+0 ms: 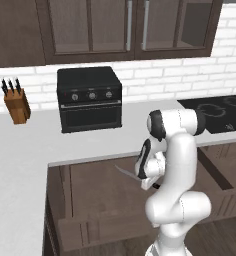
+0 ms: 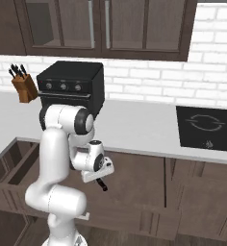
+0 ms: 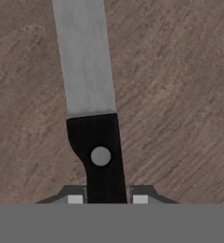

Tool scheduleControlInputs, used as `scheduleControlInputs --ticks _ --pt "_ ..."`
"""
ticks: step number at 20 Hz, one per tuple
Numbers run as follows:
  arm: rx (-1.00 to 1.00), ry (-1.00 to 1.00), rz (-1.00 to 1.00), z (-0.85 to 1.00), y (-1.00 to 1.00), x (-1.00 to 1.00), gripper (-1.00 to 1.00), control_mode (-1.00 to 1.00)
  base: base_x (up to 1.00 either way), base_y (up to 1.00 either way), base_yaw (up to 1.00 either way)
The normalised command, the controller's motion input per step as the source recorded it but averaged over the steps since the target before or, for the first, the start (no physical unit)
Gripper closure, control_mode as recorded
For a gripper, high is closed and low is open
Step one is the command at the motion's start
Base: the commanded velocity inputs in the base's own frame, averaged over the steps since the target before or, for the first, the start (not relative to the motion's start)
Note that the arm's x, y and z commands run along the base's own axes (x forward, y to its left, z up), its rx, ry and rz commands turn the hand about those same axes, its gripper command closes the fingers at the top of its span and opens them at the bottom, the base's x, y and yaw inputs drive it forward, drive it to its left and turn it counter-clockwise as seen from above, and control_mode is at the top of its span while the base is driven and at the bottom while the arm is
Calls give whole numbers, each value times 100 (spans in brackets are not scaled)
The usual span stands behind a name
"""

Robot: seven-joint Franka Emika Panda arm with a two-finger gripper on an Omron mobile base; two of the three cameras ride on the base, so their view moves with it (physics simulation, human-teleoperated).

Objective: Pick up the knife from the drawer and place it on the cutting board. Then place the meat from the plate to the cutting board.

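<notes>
My gripper is shut on the black handle of the knife. The silver-grey blade runs straight away from the fingers over the brown wooden bottom of the open drawer. From the left base, the blade sticks out to the left of the gripper, level with the counter edge. From the right base, the handle's black end pokes out below the gripper. The cutting board, the meat and the plate are out of view.
A black toaster oven stands on the white counter behind the drawer. A tan knife block sits at the back left. A black cooktop lies to the right. The drawer's side walls flank the arm.
</notes>
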Motion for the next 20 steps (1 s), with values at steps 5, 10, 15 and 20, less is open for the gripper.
scheduleControlInputs --ticks 5,10,15,20 --pt "0 3 11 -40 0 -92 100 -100 0 0 0" --pt "0 4 11 -26 0 -87 100 -100 0 0 0" --pt "4 -3 10 80 0 -54 100 -100 0 0 0" --pt "0 0 17 96 8 -49 100 -100 0 0 0"
